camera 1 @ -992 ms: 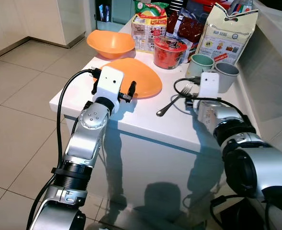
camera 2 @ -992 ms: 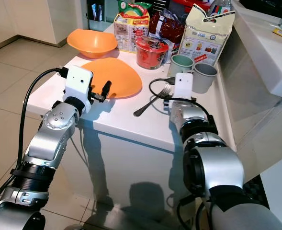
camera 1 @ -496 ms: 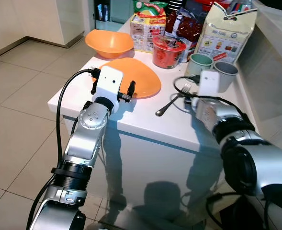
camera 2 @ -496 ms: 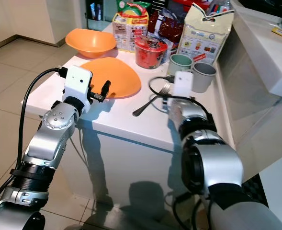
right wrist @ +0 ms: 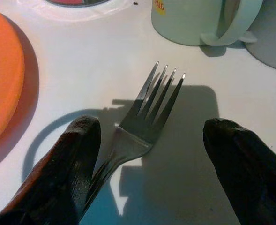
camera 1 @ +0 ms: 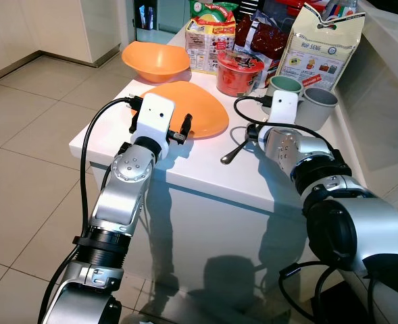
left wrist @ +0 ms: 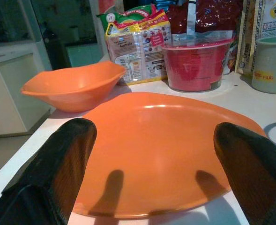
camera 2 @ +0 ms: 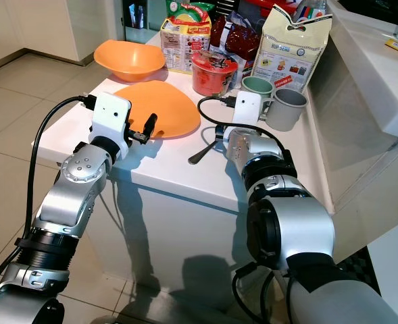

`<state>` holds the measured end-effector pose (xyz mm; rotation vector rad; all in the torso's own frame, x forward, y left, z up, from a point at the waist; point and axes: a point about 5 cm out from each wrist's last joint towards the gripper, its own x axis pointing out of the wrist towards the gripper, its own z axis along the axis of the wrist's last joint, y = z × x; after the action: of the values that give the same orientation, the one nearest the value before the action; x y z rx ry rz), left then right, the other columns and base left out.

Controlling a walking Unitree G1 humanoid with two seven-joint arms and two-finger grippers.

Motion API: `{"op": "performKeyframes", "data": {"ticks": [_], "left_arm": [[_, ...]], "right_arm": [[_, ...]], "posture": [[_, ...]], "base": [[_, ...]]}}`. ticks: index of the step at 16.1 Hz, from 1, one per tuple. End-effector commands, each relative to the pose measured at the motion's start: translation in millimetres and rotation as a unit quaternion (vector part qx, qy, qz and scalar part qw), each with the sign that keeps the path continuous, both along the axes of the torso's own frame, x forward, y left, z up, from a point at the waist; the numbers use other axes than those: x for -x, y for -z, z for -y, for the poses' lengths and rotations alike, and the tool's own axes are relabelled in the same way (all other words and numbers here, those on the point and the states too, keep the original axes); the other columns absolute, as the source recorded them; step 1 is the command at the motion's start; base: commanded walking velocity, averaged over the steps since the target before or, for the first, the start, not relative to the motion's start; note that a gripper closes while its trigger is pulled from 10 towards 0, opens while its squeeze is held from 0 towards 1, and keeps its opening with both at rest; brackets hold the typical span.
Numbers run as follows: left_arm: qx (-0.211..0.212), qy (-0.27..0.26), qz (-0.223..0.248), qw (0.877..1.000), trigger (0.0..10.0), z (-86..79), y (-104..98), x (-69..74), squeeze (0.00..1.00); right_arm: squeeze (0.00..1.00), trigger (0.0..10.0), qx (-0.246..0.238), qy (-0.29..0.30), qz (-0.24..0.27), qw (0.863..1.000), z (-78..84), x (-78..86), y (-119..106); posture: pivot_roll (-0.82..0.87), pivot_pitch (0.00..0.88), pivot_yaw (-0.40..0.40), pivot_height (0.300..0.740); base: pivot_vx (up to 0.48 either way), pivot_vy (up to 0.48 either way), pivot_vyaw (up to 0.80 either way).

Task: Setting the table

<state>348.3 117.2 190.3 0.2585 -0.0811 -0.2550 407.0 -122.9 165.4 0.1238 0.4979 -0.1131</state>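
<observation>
While fork (right wrist: 147, 122) lies flat on white table (camera 1: 205, 162), right gripper (right wrist: 149, 164) hovers over it, fingers spread wide, fork head between them, handle beside one finger. Left gripper (left wrist: 152, 159) spread too, at near edge of orange plate (left wrist: 166, 145).

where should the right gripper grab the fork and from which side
Probably at the neck, just below the tines, coming down from above. The fork lies flat on the white table, so only its thin edges offer purchase. The right gripper is open with its fingers either side of that neck, so closing across the narrow width should pinch it.
</observation>
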Motion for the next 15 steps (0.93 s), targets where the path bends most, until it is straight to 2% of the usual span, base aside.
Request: {"op": "performKeyframes", "data": {"ticks": [1, 4, 15], "left_arm": [[0.000, 0.010, 0.009, 1.000, 10.0, 4.6, -5.0, -0.8, 0.00], [0.000, 0.010, 0.010, 1.000, 10.0, 4.6, -5.5, -1.1, 0.00], [0.000, 0.012, 0.010, 1.000, 10.0, 6.2, -5.0, -0.7, 0.00]], "right_arm": [[0.00, 8.0, 0.007, 0.009, -0.002, 1.000, 5.6, 0.5, 0.6], [0.00, 9.1, 0.012, 0.018, -0.007, 1.000, 7.0, 1.5, 1.9], [0.00, 9.0, 0.024, 0.026, -0.011, 0.999, 9.9, 3.6, 7.2]], "posture": [[0.17, 0.000, -0.117, 0.740], [0.17, 0.000, -0.121, 0.740], [0.17, 0.000, -0.126, 0.740]], "base": [[0.000, 0.000, 0.00], [0.000, 0.000, 0.00], [0.000, 0.000, 0.00]]}}
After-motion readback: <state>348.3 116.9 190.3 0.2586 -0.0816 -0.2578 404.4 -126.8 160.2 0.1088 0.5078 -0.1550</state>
